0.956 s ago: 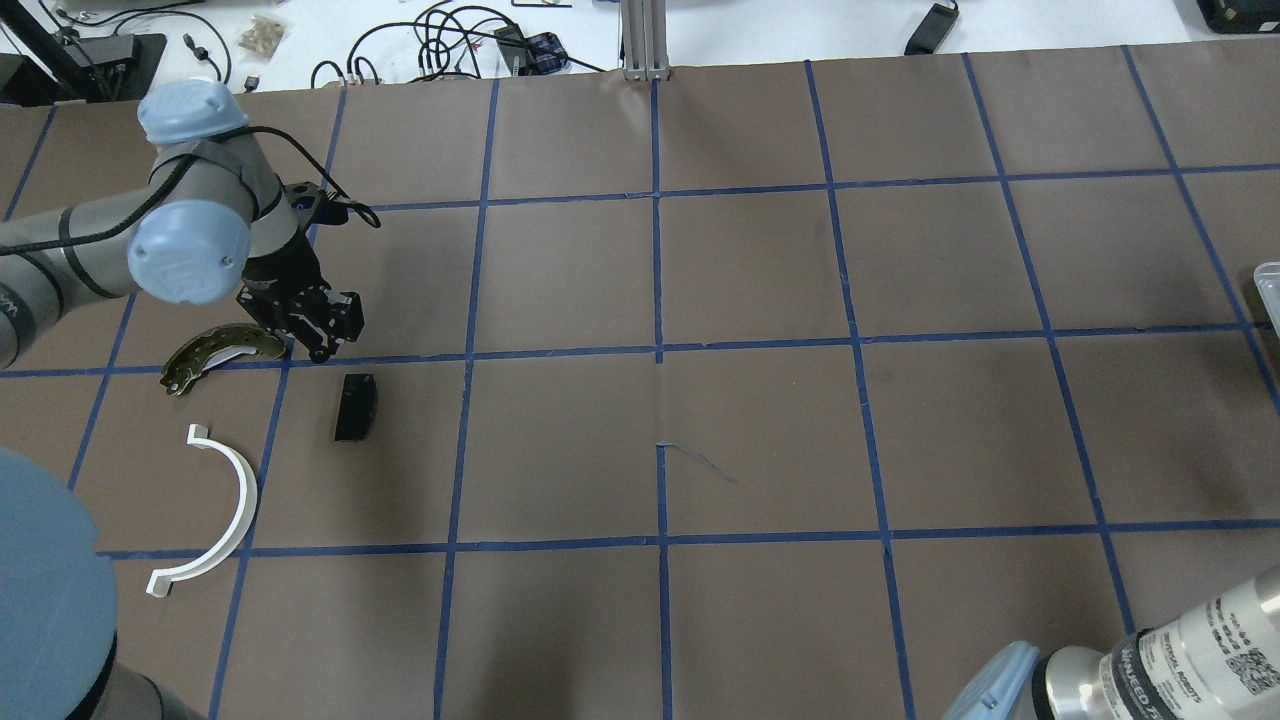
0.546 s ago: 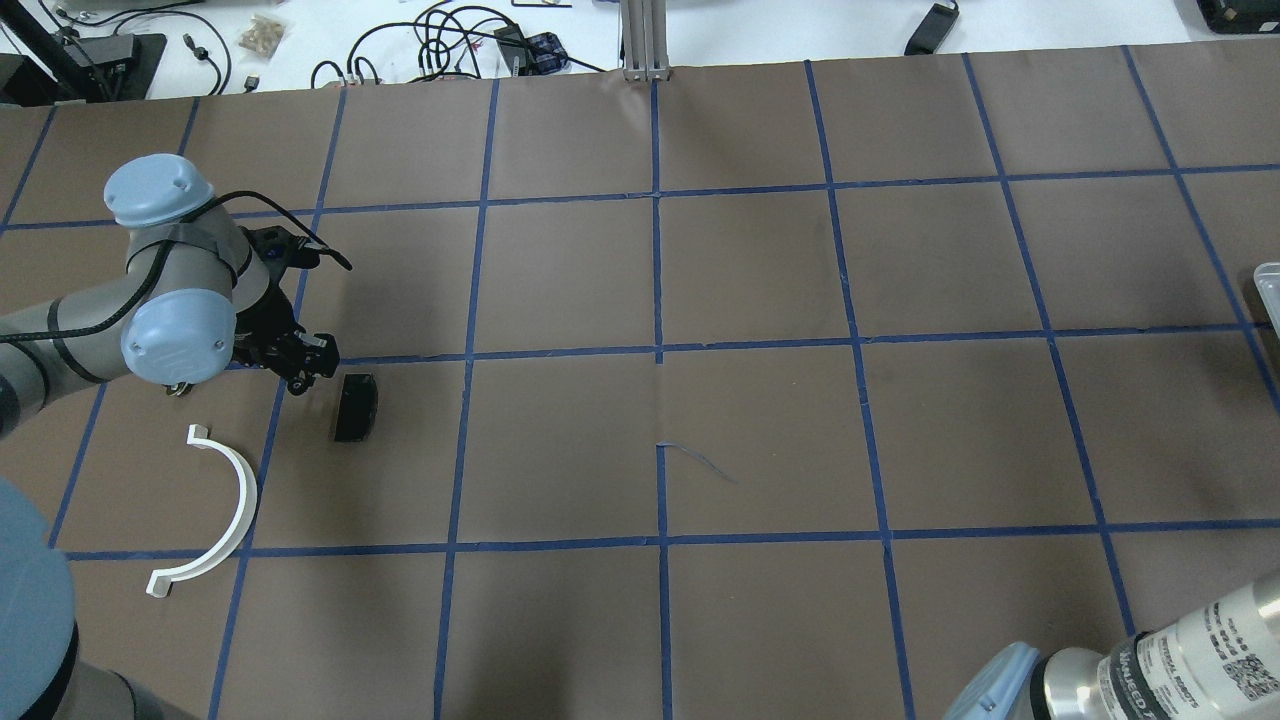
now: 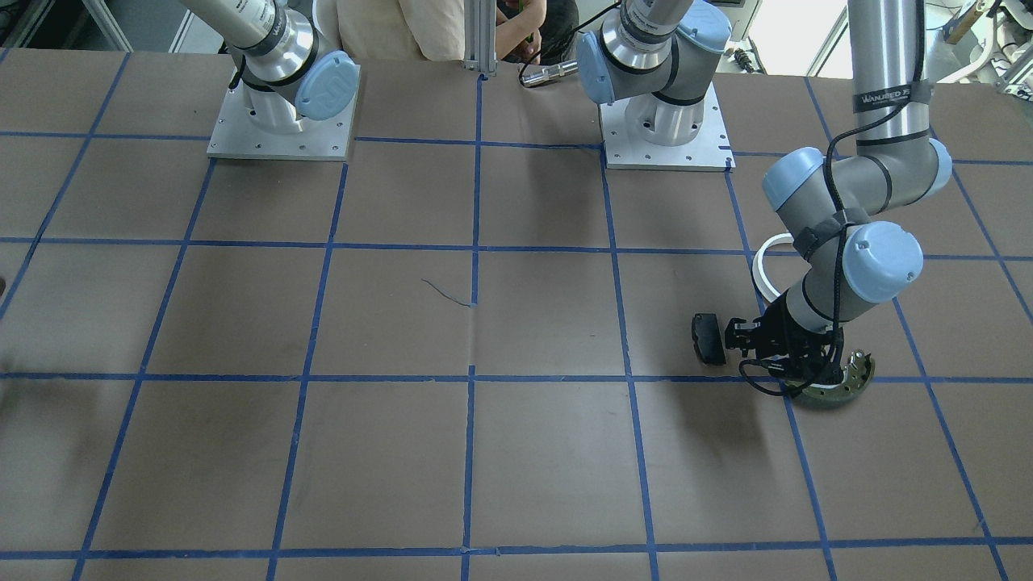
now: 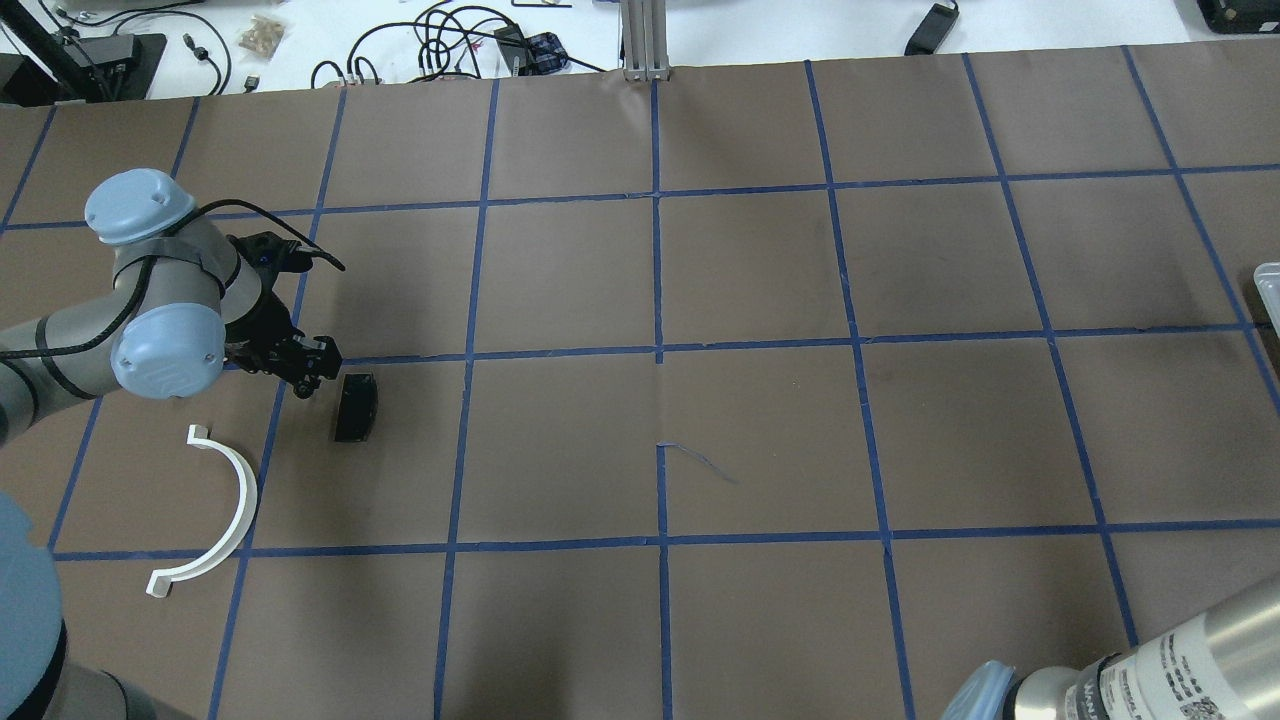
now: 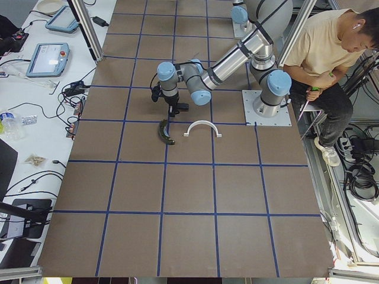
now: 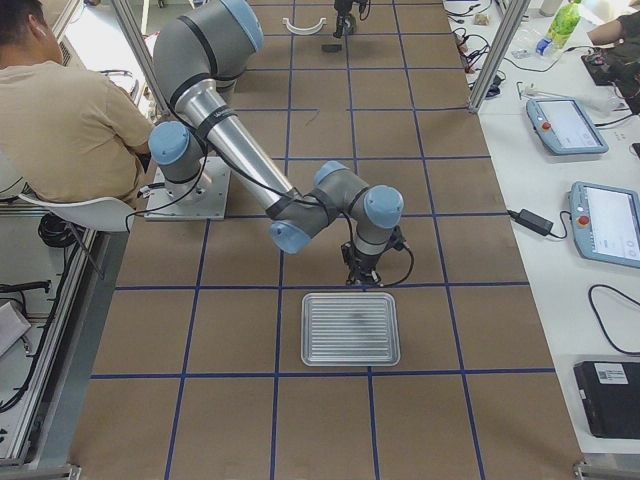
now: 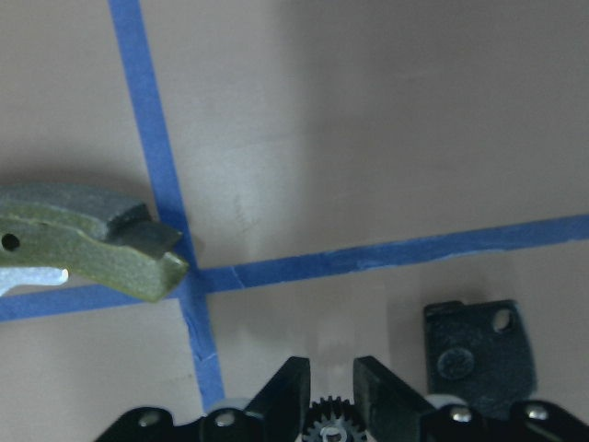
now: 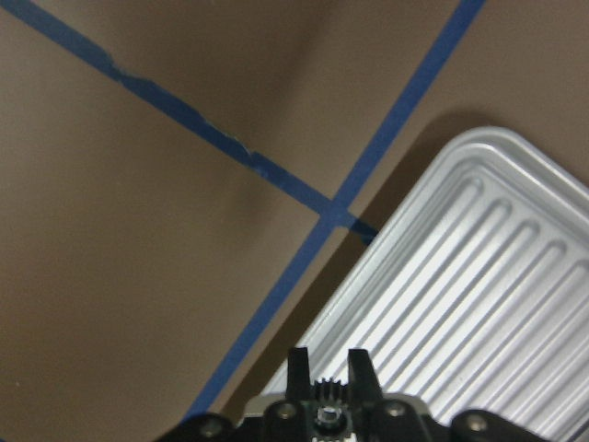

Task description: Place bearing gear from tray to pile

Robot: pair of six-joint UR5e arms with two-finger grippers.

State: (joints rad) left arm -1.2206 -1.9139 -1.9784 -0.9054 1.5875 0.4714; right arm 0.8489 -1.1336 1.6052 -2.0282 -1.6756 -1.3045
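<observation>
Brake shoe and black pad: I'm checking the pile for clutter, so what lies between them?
In the left wrist view, only bare table paper with crossing blue tape lies between the brake shoe and the black pad.

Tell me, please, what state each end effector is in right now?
Left end effector: closed on a small dark toothed gear.
Right end effector: closed on a small dark toothed gear.

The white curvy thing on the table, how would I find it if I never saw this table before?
Look along the brown table with blue tape lines to the side where the robot's left gripper hangs low. Nearer the robot's base from it lies the white plastic half-ring, flat and apart from everything. Its neighbours, a small black rectangular pad and an olive-green curved brake shoe, are dark; it alone is white.
</observation>
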